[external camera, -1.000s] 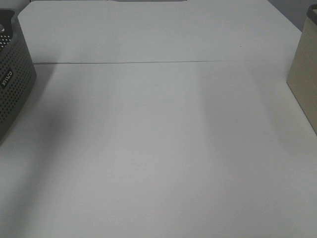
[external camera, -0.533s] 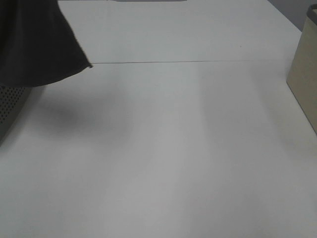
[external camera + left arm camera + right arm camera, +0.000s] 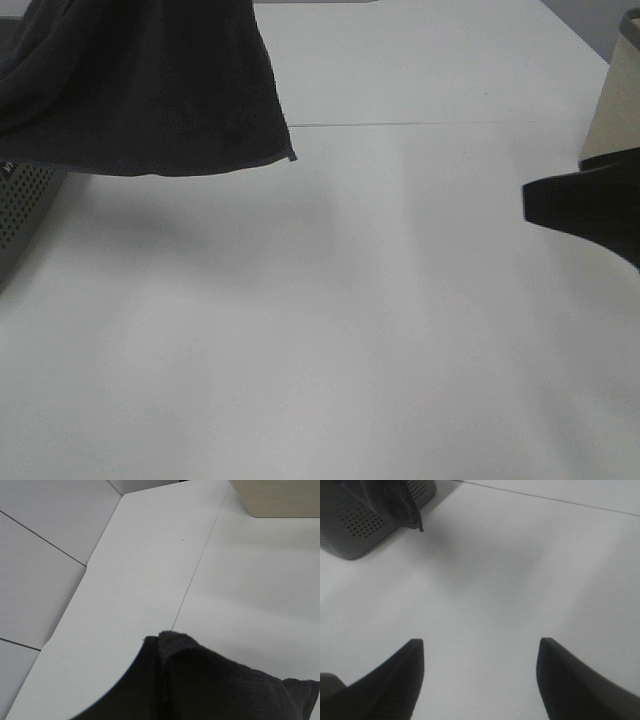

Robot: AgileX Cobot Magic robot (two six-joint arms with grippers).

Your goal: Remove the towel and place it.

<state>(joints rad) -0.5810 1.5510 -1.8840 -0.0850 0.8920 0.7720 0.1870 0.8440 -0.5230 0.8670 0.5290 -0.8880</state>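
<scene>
The towel [image 3: 150, 90] is now seen hanging in the air over the far left part of the table [image 3: 350, 330], its lower hem and one sharp corner clear of the surface. A second ago none of it was in the high view; half a second ago only a smaller wedge was showing. It has therefore been lifted out of the grey perforated basket [image 3: 25, 215] and is being carried across towards the middle. Part of the basket is covered by the hanging cloth.

The left hand itself is not seen. In its wrist view dark terry cloth is bunched right where the hand would be, and the hand is taken to be closed on the towel.

The right hand [image 3: 481, 642] has also come into the high view from the right edge, beside the beige box [image 3: 612, 110], where nothing was seen before. Its two fingers [image 3: 400, 685] are spread wide with only bare table between them, and nothing is held. It is well apart from the towel.

The removal is judged to be largely done, while the placing is not yet begun. A free corner or edge is probably to be taken by the right hand so that the cloth can be spread. A trailing part of the towel may catch on the basket rim.
</scene>
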